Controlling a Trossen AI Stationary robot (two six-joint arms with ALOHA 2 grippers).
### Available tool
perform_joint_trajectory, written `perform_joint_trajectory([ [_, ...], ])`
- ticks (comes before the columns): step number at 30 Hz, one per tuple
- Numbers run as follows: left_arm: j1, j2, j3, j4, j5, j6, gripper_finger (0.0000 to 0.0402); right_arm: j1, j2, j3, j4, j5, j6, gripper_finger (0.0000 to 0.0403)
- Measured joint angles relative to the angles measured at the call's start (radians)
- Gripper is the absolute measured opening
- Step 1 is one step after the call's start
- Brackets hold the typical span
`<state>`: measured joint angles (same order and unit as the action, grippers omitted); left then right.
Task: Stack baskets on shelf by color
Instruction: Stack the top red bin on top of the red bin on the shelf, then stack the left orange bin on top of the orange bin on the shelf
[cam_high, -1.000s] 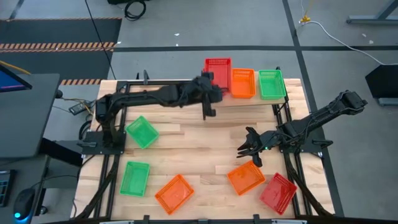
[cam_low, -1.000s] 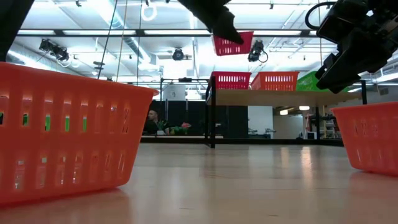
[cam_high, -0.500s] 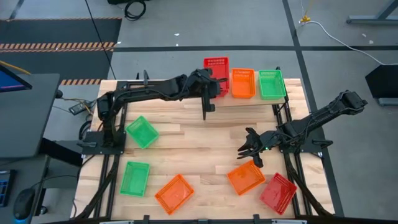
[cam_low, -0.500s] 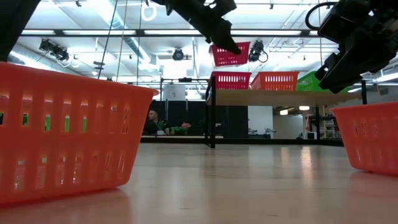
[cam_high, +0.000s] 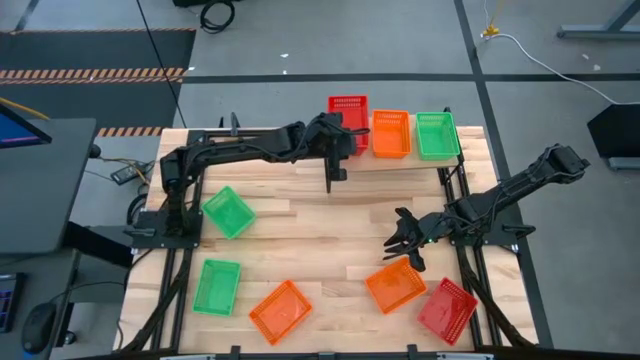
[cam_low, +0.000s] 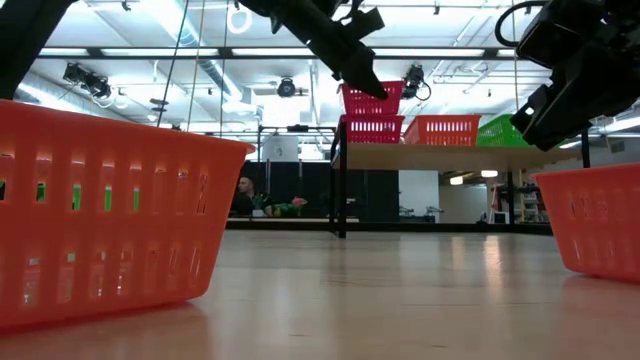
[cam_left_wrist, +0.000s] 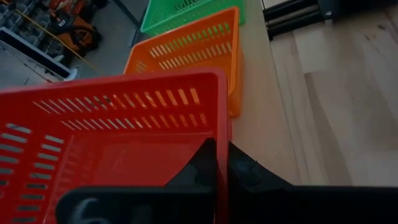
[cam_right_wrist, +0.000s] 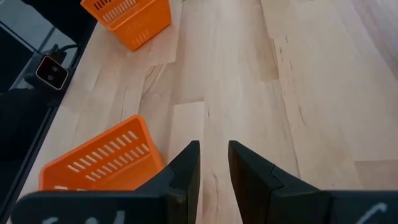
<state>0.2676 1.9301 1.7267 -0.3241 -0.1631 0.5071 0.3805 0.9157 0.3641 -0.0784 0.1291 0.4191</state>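
L tool (cam_low: 375, 88) clenched on red basket (cam_low: 371, 98) rim, over shelf (cam_low: 450, 154) stack, frame top-center. Risk: off-square release, basket slides off. R tool (cam_high: 400, 240) part-open, empty.

Light-wood counter (cam_high: 330, 230) of joined planks. Grey floor around it, crossed by dark tape lines (cam_high: 400, 78). Black coiled cable (cam_high: 215, 14) and a white cable (cam_high: 540, 52) on that floor. Grey desk (cam_high: 40, 180) beside the counter. Ceiling lights (cam_low: 130, 52) and ducting (cam_low: 200, 55) beyond. Person (cam_low: 246, 194) seated far off.
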Motion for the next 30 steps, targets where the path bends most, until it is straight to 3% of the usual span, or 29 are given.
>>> perform_joint_trajectory([
  [7,0.0,0.0,0.0,-0.003,0.001,-0.022,0.0017,0.0,0.0,0.0,0.001,0.0,0.005,0.009],
  [22,0.011,0.0,0.0,-0.003,0.0,-0.005,0.0103,0.018,0.0,0.0,0.001,-0.001,0.008,0.009],
  [30,0.01,0.0,0.0,-0.002,0.0,-0.017,0.0115,0.018,0.0,0.0,0.002,0.0,0.008,0.009],
])
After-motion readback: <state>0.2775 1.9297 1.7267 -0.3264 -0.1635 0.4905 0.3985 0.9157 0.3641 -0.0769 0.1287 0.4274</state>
